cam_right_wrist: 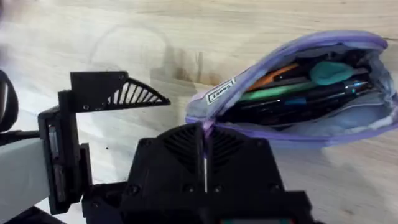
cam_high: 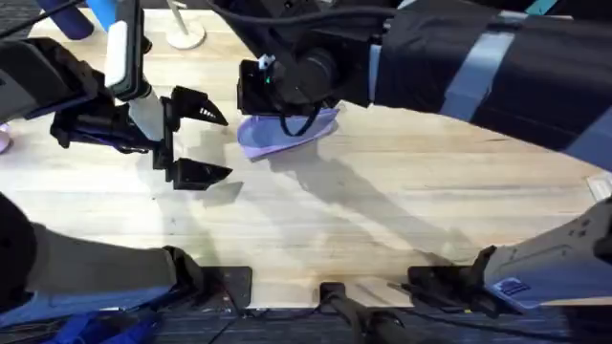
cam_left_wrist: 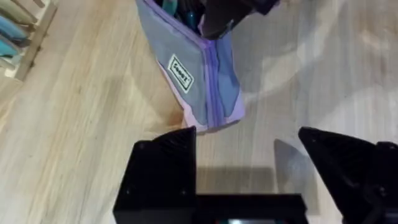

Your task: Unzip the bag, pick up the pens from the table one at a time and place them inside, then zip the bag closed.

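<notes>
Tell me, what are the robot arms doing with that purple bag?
They are getting ready to zip it closed. The purple bag lies on the wooden table with its zipper open, and you can see the pens already inside, orange, green and dark ones. The right gripper sits at the bag's end by the zipper and seems to be pinching it there. The left gripper is open and empty, waiting just beside the bag. The bag has not been zipped closed yet.

a robot lab: two arms mounted at a butcher-block table (cam_high: 382, 191)
</notes>
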Action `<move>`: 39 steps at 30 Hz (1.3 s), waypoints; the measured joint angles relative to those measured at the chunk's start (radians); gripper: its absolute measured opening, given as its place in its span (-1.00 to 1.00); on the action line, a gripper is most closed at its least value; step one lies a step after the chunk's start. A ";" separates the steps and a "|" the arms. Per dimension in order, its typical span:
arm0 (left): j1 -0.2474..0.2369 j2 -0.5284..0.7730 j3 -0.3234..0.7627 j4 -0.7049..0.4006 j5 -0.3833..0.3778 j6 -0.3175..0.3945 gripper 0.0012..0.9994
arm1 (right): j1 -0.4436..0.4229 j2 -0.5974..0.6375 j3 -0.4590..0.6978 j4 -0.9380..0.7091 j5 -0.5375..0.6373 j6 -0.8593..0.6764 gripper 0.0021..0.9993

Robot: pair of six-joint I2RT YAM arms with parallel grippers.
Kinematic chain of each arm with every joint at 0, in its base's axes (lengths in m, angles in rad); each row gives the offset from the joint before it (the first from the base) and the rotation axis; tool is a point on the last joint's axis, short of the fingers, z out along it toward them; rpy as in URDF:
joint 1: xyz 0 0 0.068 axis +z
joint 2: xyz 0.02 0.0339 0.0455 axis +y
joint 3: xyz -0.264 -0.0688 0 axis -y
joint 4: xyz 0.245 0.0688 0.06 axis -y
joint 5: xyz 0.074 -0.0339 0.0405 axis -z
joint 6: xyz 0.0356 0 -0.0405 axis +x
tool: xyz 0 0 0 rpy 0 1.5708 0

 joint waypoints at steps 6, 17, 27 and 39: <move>0.000 0.000 0.000 0.016 0.016 0.000 0.99 | 0.000 0.000 0.000 0.000 0.000 0.000 -0.94; -0.029 0.000 0.000 0.165 0.122 -0.203 0.99 | 0.000 0.000 0.000 0.014 0.000 0.000 -0.94; -0.178 0.000 0.000 0.303 0.106 -0.408 0.99 | 0.000 0.000 0.000 0.014 0.000 0.000 -0.94; -0.204 0.000 -0.002 0.382 0.093 -0.623 -0.89 | -0.003 0.000 0.000 0.022 0.002 -0.012 -0.94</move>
